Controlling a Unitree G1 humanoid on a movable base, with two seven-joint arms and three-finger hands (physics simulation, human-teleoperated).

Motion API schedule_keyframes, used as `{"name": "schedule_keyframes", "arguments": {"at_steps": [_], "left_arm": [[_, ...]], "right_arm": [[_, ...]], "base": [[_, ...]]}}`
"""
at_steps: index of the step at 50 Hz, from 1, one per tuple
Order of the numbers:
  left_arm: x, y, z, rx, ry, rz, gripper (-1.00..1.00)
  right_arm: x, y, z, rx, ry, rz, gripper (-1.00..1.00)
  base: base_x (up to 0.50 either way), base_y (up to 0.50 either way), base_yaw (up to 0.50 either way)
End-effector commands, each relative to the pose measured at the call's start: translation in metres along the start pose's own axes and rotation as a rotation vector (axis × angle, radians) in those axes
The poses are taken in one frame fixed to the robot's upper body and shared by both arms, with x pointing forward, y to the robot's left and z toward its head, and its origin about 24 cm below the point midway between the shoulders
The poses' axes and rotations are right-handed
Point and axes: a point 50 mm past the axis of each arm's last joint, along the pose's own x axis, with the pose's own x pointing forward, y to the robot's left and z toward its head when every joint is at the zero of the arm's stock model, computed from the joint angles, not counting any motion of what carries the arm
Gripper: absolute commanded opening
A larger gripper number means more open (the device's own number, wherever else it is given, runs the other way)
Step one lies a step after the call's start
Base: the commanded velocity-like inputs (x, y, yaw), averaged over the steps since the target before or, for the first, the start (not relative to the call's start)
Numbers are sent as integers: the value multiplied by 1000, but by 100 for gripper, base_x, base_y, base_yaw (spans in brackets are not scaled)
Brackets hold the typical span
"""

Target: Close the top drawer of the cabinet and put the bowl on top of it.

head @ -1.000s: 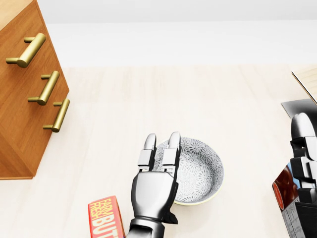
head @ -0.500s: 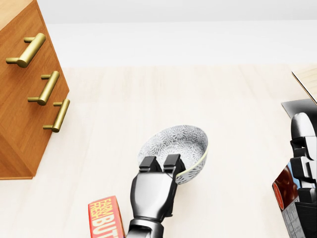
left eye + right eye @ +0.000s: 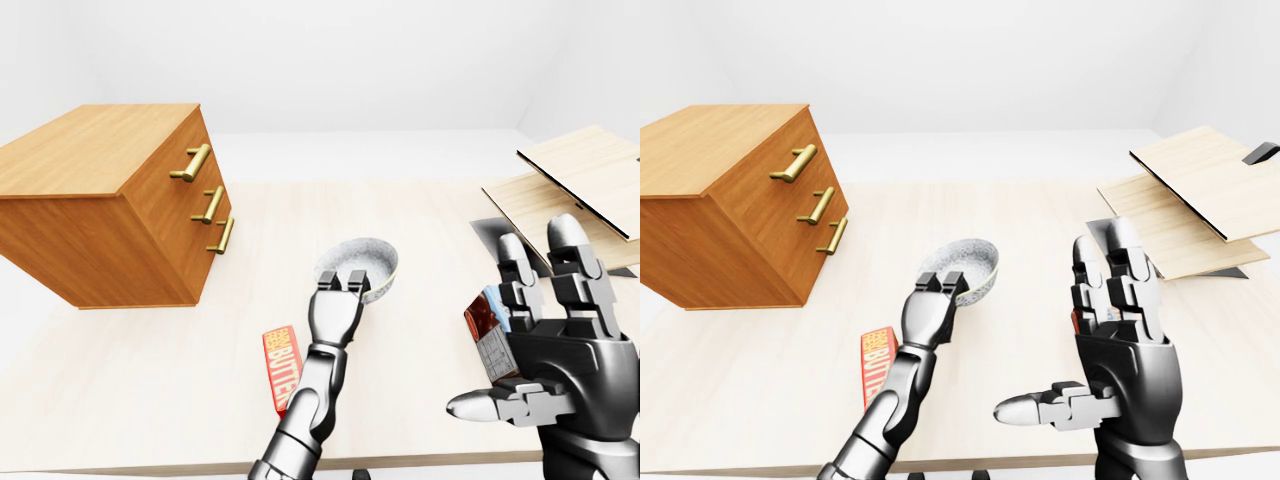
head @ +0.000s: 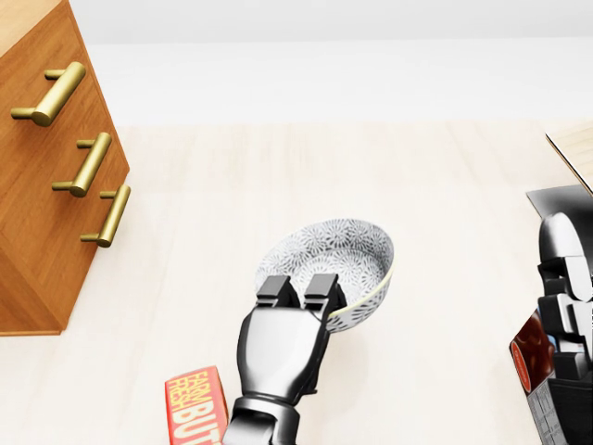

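Observation:
A grey patterned bowl [image 4: 338, 255] with a pale rim hangs tilted just above the light wooden table, its opening turned toward the view's top. My left hand [image 4: 296, 295] is shut on its near rim, fingers curled over the edge. The wooden cabinet [image 3: 100, 200] stands on the table at the left of the left-eye view, its top bare. All three drawer fronts look flush, the top brass handle [image 3: 192, 163] in line with the two below. My right hand [image 3: 540, 320] is raised at the right, open and holding nothing.
A red butter box [image 3: 281, 368] lies on the table beside my left forearm. A red and dark box [image 4: 533, 357] stands behind my right hand. Pale wooden boards [image 3: 1200, 190] are stacked at the far right. The table's near edge [image 3: 150, 468] runs along the bottom.
My left fingers have shut on the bowl's rim. The bowl has come off the table, tipped up and moved slightly toward the top of the head view. The right hand is unmoved.

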Motion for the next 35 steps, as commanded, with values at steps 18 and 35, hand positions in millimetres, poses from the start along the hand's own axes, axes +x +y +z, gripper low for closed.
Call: {"name": "schedule_keyframes", "arguments": {"at_steps": [18,35], "left_arm": [[7,81,9,-44,-66,160,-100],[11,138,7,-76,-94,265,-100]], "right_arm": [[1,2,-4,3,17,6,100],[2,5,-7,7,34,12,100]], "base": [[0,0,0],[0,0,0]]}}
